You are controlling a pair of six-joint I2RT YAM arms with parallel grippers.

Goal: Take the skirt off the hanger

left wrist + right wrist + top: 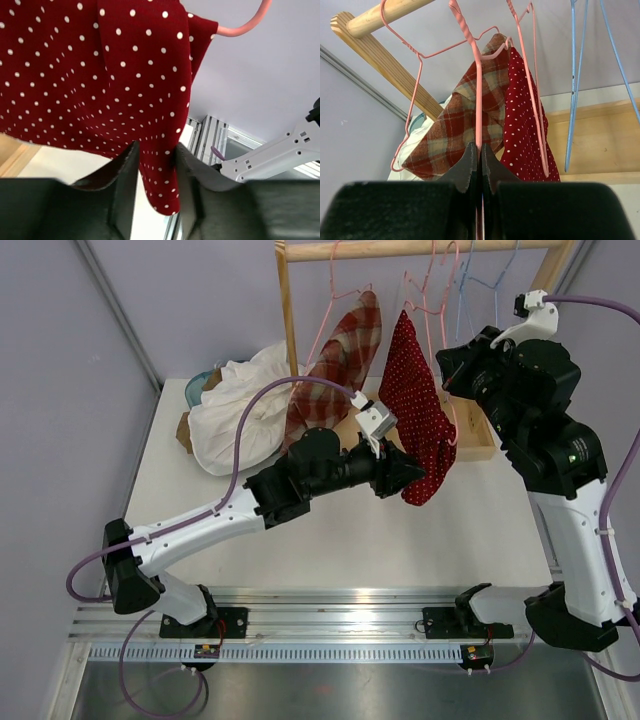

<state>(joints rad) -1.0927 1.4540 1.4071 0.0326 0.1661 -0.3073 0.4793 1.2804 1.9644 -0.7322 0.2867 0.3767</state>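
My left pincer [156, 150] is closing on the lower part of the red skirt [90, 75], and my right pincer [480, 150] is clamped shut on the pink hanger [478, 100] beside it.

Left wrist view: skirt [100, 75] runs off top and left edges; only a curved bit of hanger [234, 33] shows, rest out of frame.

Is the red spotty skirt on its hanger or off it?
On. The skirt hangs from the pink hanger, one corner over its wire; the left jaws are closing on its lower part.
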